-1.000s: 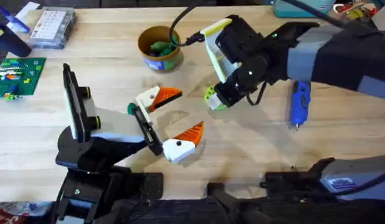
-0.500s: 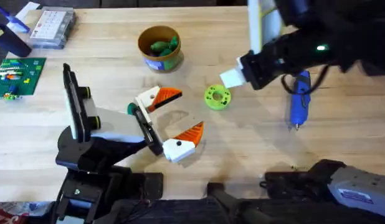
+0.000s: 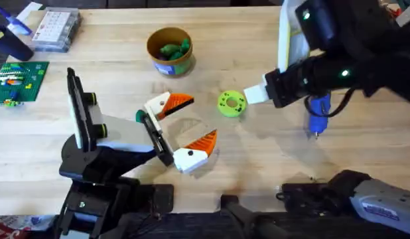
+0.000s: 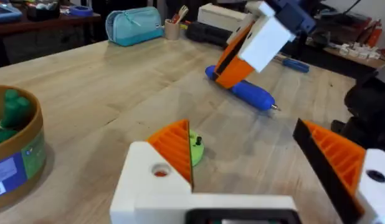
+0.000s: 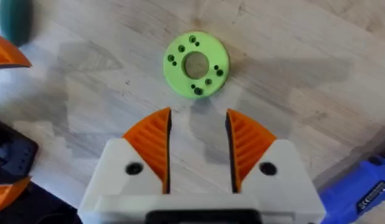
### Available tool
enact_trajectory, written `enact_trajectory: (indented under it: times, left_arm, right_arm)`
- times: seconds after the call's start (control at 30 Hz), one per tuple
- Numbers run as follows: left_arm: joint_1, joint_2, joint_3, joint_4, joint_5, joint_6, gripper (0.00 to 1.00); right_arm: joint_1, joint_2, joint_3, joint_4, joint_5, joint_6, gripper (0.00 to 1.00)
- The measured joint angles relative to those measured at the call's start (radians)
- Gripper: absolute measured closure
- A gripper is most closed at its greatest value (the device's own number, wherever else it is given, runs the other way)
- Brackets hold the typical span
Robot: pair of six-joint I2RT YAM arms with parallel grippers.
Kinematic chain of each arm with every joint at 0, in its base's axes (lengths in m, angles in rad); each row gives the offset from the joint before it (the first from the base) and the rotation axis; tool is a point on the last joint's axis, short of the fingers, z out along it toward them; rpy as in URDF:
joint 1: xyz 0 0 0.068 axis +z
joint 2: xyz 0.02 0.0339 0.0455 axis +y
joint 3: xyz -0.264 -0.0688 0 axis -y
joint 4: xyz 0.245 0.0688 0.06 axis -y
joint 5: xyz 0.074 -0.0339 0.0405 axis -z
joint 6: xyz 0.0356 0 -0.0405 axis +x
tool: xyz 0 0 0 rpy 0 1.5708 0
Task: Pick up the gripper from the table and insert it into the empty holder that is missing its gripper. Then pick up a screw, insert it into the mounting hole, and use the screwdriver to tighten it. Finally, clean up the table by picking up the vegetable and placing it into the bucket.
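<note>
**Beside the green ring: right arm nearest, fingers spread**

At the left of the overhead view, the left gripper [image 3: 180, 129] rests low over the table [image 3: 271, 172], its white-and-orange fingers wide apart and holding nothing. Behind it, toward the far edge, stands the yellow bucket [image 3: 170, 50] with darker green pieces inside.

Moving right, the lime-green ring [image 3: 231, 103] lies flat on the wood, between the two grippers and touching neither. The right gripper [image 3: 251, 97] hangs just beside it on its right, above the wood. In the right wrist view the orange pads [image 5: 156, 142] are parted with bare wood between them, and the ring [image 5: 196, 64] sits just beyond the tips, roughly in line with the gap. Being round, it has no long axis to match.

Farthest right, the blue screwdriver [image 3: 317, 114] lies partly under the right arm, bit toward the near edge.

My judgement: the right arm is nearer, and a short reach forward and down should bracket the ring.
</note>
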Motion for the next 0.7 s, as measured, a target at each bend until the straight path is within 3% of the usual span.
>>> enact_trajectory:
  times: [0.3, 0.7]
  left_arm:
    - [0.000, 0.000, 0.000, 0.000, 0.000, 0.000, 0.010]
    - [0.000, 0.000, 0.000, 0.000, 0.000, 0.000, 0.010]
  right_arm:
    - [0.035, 0.038, -0.165, 0.194, 0.000, 0.001, 0.543]
    - [0.077, 0.214, -0.179, 0.267, 0.006, -0.041, 0.543]
